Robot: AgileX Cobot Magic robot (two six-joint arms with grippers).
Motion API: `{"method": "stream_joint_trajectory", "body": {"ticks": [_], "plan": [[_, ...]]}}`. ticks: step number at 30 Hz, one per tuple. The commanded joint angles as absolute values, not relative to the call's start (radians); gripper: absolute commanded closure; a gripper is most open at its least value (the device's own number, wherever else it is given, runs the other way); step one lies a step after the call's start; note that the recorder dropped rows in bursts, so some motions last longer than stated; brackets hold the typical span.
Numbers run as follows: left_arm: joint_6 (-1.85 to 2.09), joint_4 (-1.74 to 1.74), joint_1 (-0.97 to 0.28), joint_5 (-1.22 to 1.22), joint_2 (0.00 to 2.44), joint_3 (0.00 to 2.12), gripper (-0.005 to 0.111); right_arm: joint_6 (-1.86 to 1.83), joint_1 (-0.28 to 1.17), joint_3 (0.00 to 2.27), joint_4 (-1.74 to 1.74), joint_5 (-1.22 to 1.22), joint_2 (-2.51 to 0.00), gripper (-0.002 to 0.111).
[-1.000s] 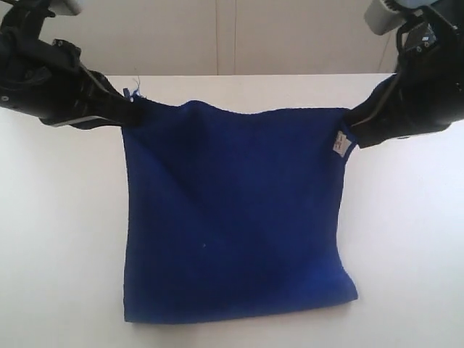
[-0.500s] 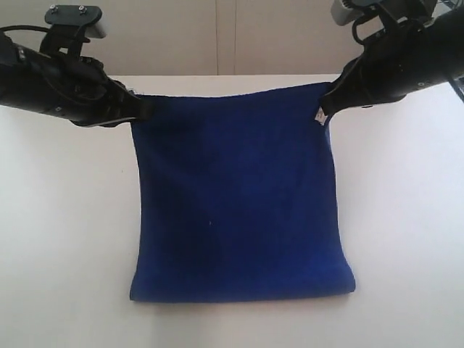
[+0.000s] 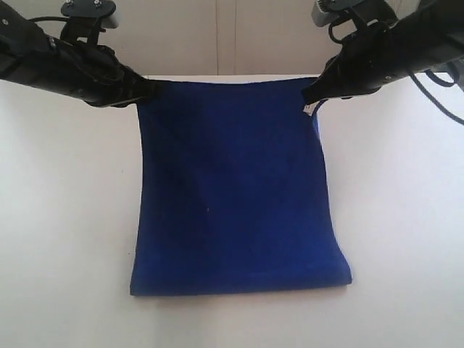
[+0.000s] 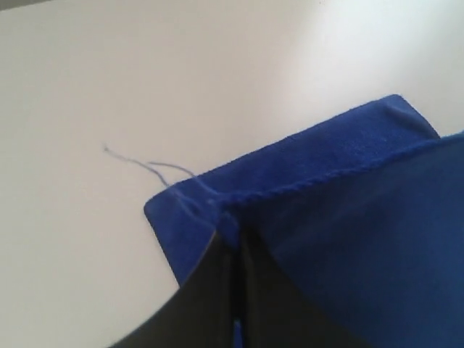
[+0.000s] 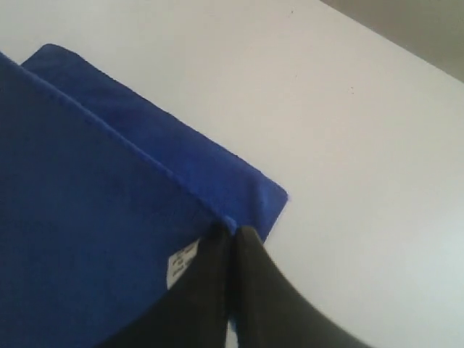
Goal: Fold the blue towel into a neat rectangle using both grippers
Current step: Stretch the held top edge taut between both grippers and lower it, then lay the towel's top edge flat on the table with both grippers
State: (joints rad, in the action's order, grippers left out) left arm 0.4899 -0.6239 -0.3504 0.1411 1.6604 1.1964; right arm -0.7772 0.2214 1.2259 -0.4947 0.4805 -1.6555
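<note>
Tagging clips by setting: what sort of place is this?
Likely a robot test bench: a white table, plain pale wall behind, and the left claw and right claw each pinching a blue towel corner.

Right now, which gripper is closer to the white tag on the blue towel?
Right. The right gripper pinches the corner just beside the white tag; the left gripper holds the opposite corner of the blue towel.

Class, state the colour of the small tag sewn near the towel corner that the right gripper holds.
The tag is white; it shows best in the right wrist view.
</note>
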Motion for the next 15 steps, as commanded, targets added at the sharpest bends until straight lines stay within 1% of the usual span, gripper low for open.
{"method": "stream_joint_trajectory", "body": {"ticks": [1,15], "plan": [[0.490,-0.626,-0.327,0.150,1.689,1.229,0.107,-0.782,0.221,1.249,-0.496,0.428,-1.676,0.108],[0.496,-0.626,-0.327,0.068,1.879,1.311,0.107,-0.786,0.221,1.249,-0.496,0.274,-1.856,0.108]]}}
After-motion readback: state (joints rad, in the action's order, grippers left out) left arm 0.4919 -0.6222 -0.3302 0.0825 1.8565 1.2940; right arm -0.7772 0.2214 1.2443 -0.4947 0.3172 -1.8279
